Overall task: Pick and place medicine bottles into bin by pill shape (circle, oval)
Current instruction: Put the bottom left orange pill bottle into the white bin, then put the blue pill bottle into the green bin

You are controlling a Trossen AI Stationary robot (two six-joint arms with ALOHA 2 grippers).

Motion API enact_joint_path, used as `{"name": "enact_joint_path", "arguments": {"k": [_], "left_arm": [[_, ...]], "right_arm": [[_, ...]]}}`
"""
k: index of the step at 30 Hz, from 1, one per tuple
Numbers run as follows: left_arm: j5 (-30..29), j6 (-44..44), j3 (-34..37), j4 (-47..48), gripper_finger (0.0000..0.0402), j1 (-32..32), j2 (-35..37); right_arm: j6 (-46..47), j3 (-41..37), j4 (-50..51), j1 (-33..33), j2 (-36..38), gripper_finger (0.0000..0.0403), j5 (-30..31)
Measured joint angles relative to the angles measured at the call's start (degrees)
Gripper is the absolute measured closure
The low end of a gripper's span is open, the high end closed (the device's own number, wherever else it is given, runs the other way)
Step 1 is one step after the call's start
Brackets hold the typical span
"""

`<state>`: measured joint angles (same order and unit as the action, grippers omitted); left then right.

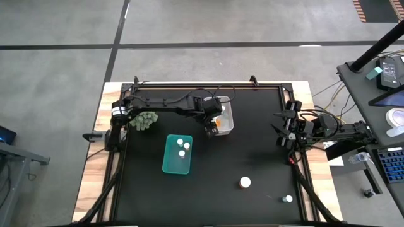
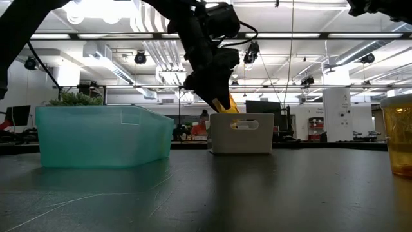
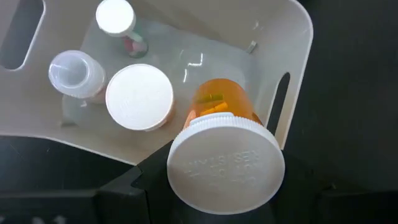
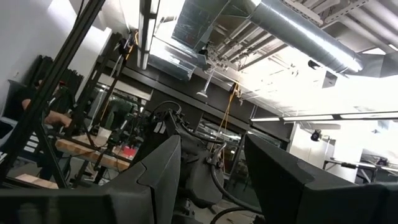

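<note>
My left gripper (image 1: 212, 130) hangs over the near edge of the white bin (image 1: 228, 123), shut on an amber medicine bottle with a white cap (image 3: 225, 163). In the low view the bottle (image 2: 222, 105) slants just above the bin's rim (image 2: 241, 117). Three bottles stand inside the white bin (image 3: 292, 37): a wide white-capped one (image 3: 139, 96), a clear one (image 3: 74, 73) and a small one (image 3: 115, 17). The teal bin (image 1: 168, 161) holds three bottles (image 1: 183, 148). My right gripper (image 4: 211, 168) is parked at the table's right side, pointing upward, open with nothing between its fingers. My left gripper pinches the bottle at its capped end (image 3: 180, 177), with one finger (image 3: 134, 190) on either side of the cap. The fingers slant steeply down from above. The bottle lies along them, its amber body (image 3: 221, 106) pointing down into the white bin, tilted and clear of the table.
Two loose white-capped bottles lie on the black mat near the front right (image 1: 245, 183) (image 1: 287, 198). An amber bottle (image 2: 399, 135) stands close to the low camera. A green bushy plant (image 1: 144, 120) sits by the left arm's base. Cables and equipment lie beyond the right edge.
</note>
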<state>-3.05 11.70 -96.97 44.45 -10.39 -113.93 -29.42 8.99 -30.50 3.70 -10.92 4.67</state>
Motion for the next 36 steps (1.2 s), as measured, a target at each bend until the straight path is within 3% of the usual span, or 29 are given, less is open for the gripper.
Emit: {"name": "enact_joint_path", "arguments": {"k": [21, 30, 36], "left_arm": [[0.4, 1.5, 0.6, -0.5, 0.0213, -0.1, 0.0], [2.3, 1.5, 0.6, -0.8, 0.0171, -0.9, 0.0], [2.3, 1.5, 0.6, -0.9, 0.0167, -0.9, 0.1]], "right_arm": [[0.0, 0.0, 0.0, 0.0, 0.0, 0.0232, 0.0], [-0.1, 0.0, 0.1, 0.0, 0.0, 0.0232, 0.0], [-0.1, 0.0, 0.1, 0.0, 0.0, 0.0232, 0.0]]}}
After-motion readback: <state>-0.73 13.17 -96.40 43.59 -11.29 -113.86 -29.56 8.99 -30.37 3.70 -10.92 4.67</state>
